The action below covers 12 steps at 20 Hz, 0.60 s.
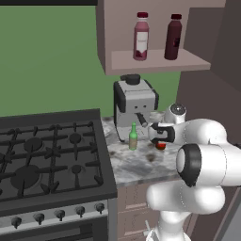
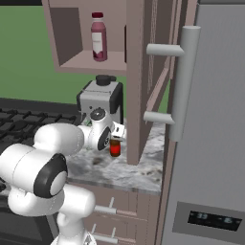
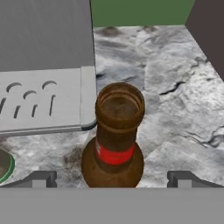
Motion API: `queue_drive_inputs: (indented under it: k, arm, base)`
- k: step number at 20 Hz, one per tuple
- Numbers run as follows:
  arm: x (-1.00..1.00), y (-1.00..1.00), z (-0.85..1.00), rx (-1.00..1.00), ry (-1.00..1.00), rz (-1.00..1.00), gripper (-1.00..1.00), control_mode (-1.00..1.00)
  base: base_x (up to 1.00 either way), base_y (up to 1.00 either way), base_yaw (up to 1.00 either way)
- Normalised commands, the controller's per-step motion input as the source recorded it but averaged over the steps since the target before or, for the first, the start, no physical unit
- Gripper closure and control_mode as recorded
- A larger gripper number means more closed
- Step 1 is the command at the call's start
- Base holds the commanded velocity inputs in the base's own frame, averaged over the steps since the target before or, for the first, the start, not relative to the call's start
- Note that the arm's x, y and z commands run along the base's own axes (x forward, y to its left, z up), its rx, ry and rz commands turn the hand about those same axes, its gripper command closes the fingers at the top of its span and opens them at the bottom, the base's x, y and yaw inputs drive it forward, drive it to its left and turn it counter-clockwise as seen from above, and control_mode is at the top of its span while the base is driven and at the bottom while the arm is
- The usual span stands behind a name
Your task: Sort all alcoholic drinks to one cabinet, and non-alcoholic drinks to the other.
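An amber-brown long-necked bottle (image 3: 114,144) with a red label stands on the marble counter (image 3: 175,100). My gripper (image 3: 112,179) hangs open right above it, one fingertip on each side of its body and apart from it. From the base the bottle (image 2: 115,148) shows just under the hand (image 2: 115,136), and its red label (image 1: 161,146) peeks out below the gripper (image 1: 160,140). The slim green bottle (image 1: 133,137) stands a little to its left. A pink bottle (image 1: 141,36) and a dark maroon bottle (image 1: 173,36) stand on the open upper cabinet's shelf (image 1: 155,61).
A grey coffee machine (image 1: 135,104) stands behind the two small bottles, its drip tray (image 3: 43,100) close to the amber one. The stove (image 1: 47,155) lies to the left. An open cabinet door (image 2: 136,76) and the fridge (image 2: 210,143) bound the right.
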Motion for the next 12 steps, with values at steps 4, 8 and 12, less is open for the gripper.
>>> queue_drive_inputs:
  k: [4, 8, 12]
  arm:
    - [0.1, 0.0, -0.05, 0.0, 0.01, 0.0, -1.0, -1.0]
    - [0.09, 0.0, -0.04, 0.0, 0.01, 0.0, -1.0, -1.0]
    - [0.09, 0.0, -0.04, 0.0, 0.01, 0.0, -1.0, -1.0]
  base:
    - [0.0, 0.0, 0.0]
    - [0.0, 0.0, 0.0]
    - [0.0, 0.0, 0.0]
